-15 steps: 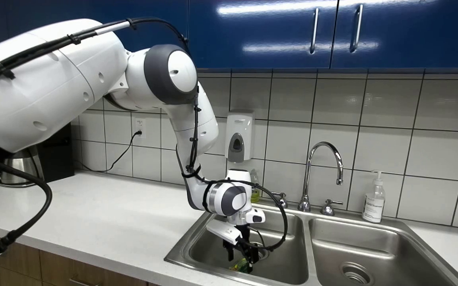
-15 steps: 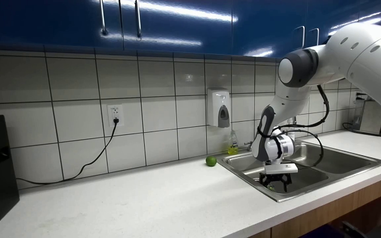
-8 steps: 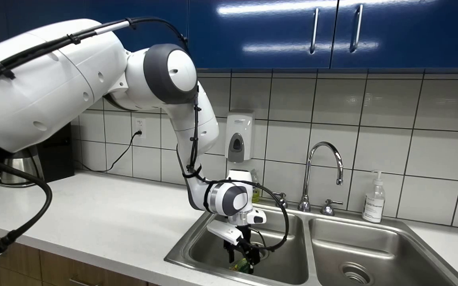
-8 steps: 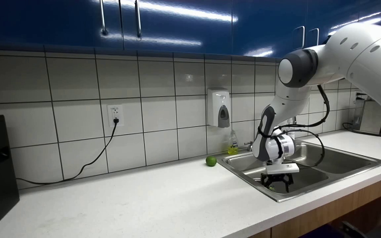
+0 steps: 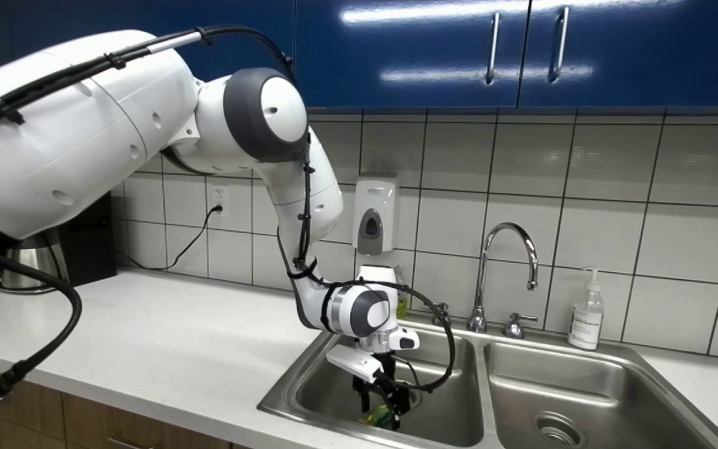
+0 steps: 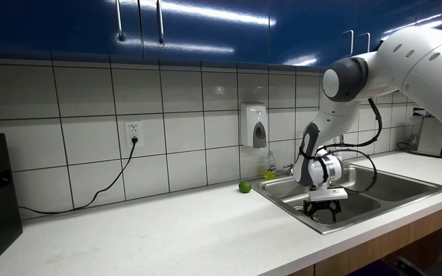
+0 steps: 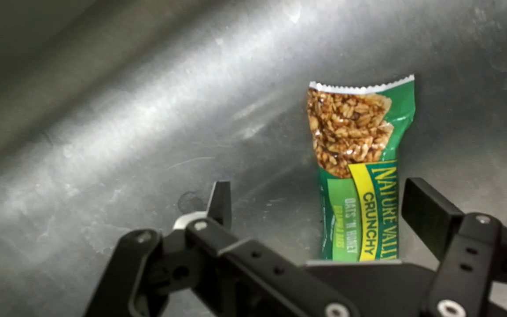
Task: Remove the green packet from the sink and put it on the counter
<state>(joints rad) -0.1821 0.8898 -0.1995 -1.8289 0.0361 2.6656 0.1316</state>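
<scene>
Hanging inside the double-basin stainless steel sink (image 5: 487, 399), the Robotiq gripper (image 7: 317, 196) has its fingers (image 7: 431, 220) well apart; in the wrist view, the green Nature Valley granola bar packet (image 7: 359, 149) lies on the basin floor (image 7: 253, 189) between them, nearer one finger. A lime (image 6: 244, 186) sits on the off-white counter (image 6: 159, 230), just beside the sink.

In the wrist view, the spread gripper (image 7: 318, 193) has ample room left of the green packet (image 7: 359, 145), little right — the sink (image 5: 282, 396) wall parts both from the counter (image 6: 167, 230).
</scene>
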